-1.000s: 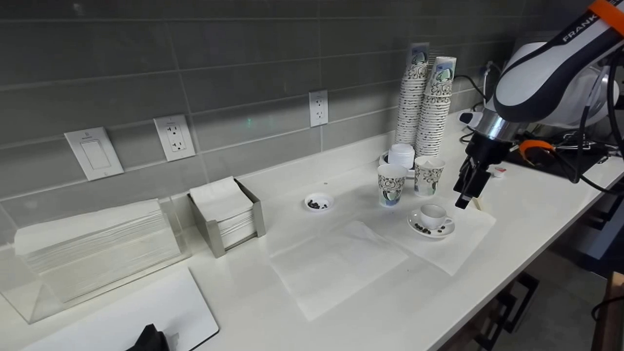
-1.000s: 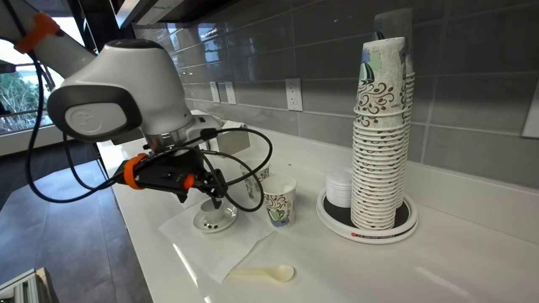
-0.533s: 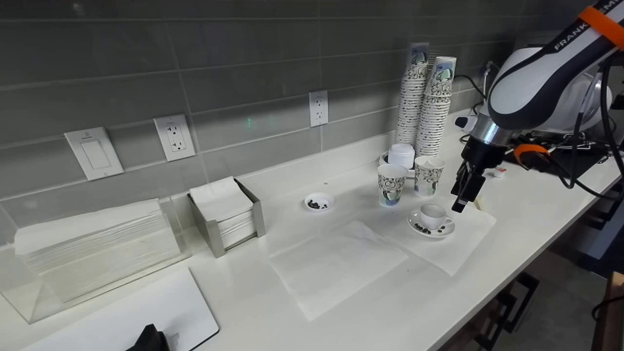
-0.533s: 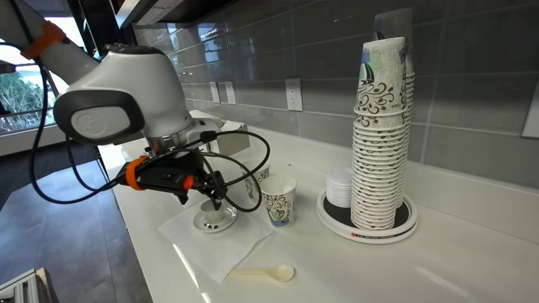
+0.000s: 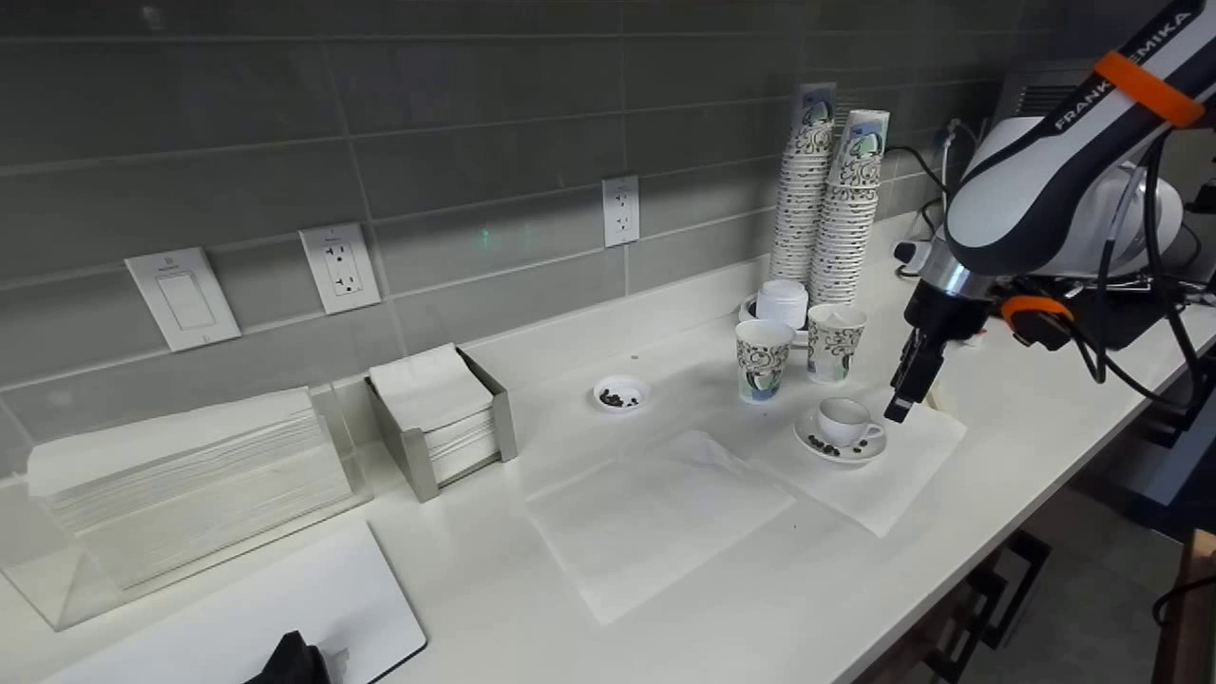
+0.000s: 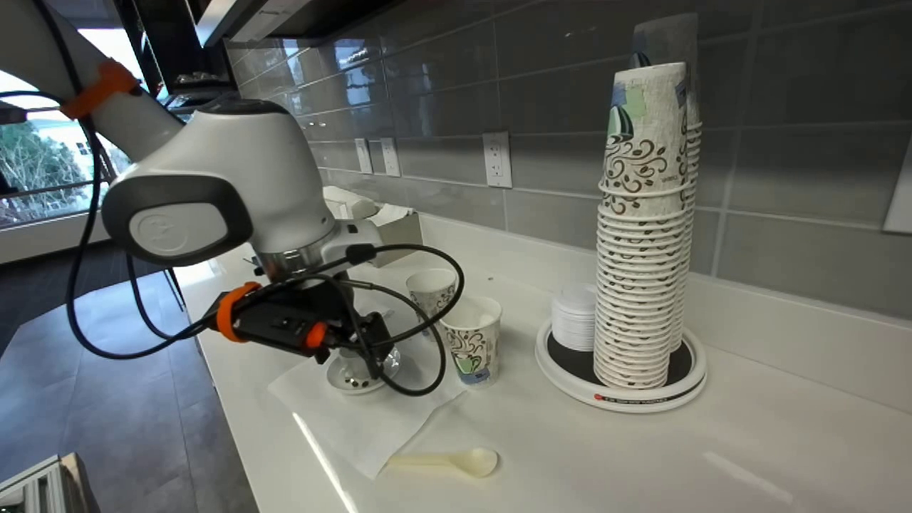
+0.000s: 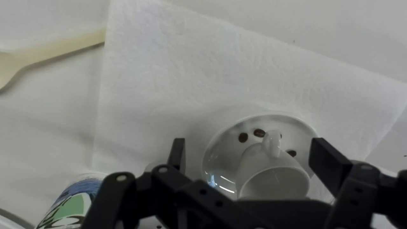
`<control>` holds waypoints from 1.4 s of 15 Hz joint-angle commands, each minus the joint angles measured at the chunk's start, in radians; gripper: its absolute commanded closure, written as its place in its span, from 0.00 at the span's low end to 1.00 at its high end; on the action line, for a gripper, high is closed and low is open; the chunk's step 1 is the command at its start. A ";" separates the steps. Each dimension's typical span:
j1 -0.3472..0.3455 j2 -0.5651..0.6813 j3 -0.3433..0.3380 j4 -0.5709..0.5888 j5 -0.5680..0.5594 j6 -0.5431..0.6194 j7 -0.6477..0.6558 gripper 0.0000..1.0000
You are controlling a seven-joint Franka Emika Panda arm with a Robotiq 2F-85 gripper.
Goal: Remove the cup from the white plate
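Here, cup (image 7: 266,161) on white plate (image 7: 222,152), seen between widely parted jaws, nothing gripped

The arm (image 5: 1016,190) was white and black. White letters (image 5: 1083,106) on it read FRANK and EMIKA, with an orange band (image 5: 1148,88) between. Lower down was a shiny silver ring (image 5: 955,275). Black cables (image 6: 73,285) made big loops. The gripper (image 7: 249,156) was black, with blocky fingers (image 7: 329,165) and round pins (image 7: 121,178). A pale oval (image 6: 178,229) seemed to have a faint mark.
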 commanded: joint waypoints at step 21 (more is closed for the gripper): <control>0.060 0.090 0.063 0.000 0.112 0.076 0.023 0.11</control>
